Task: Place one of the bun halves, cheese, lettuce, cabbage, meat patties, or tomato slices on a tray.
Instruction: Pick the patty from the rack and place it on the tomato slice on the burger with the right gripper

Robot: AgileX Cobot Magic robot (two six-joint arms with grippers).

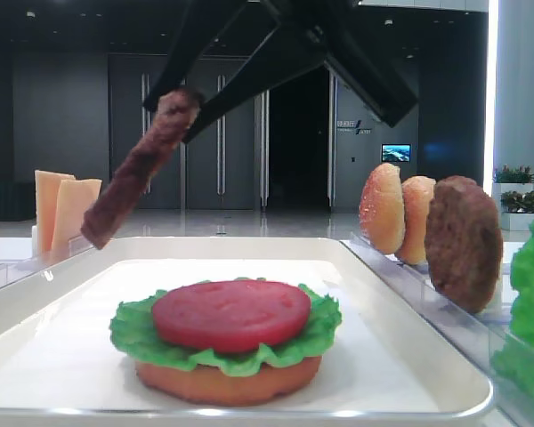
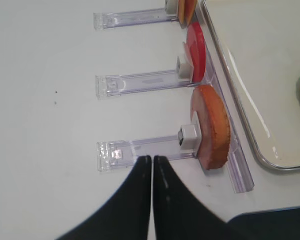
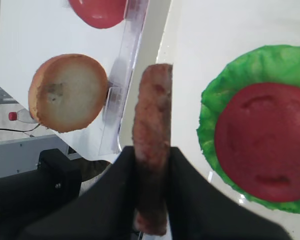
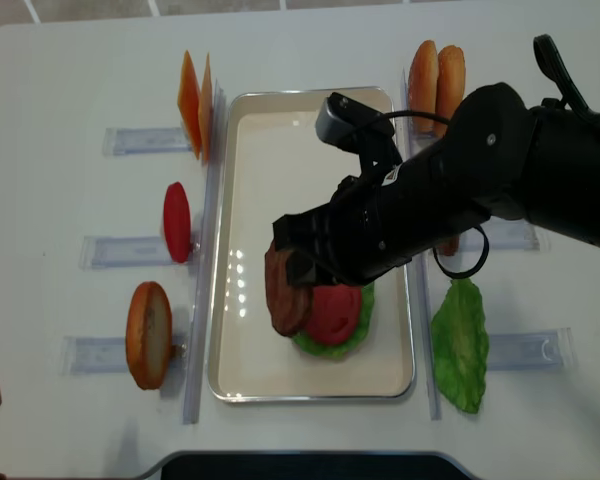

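Right claw [image 3: 151,165] is clenched on a patty [image 3: 152,130], gripping it by the edge so the disc hangs on its side, tilted, above the tray [image 4: 250,180]. From overhead the patty sits over the tray's left half, just beside the stack, not touching the tray floor. The low front view has it dangling at a slant from the black fingers [image 1: 173,62], lower end up in the air over the tray's far left.

On the tray sits the stack: a bun half [image 1: 227,381] at the bottom, lettuce [image 1: 138,334] frilling out around it, a tomato slice [image 1: 231,313] on top.

Left claw [image 2: 152,165] is clenched shut on nothing, tips pressed together, hovering over the counter [image 2: 50,60] by a clear holder [image 2: 140,147] left of the tray. That holder props a second bun half [image 2: 212,127] on edge; the next one along holds another tomato slice [image 2: 196,50].

Cheese [image 4: 195,100] stands upright at the far left of the tray. Right of the tray, two buns [image 4: 435,70] stand on edge, a spare patty [image 1: 463,240] stands near them, and a loose lettuce leaf [image 4: 460,345] lies closer to the near end
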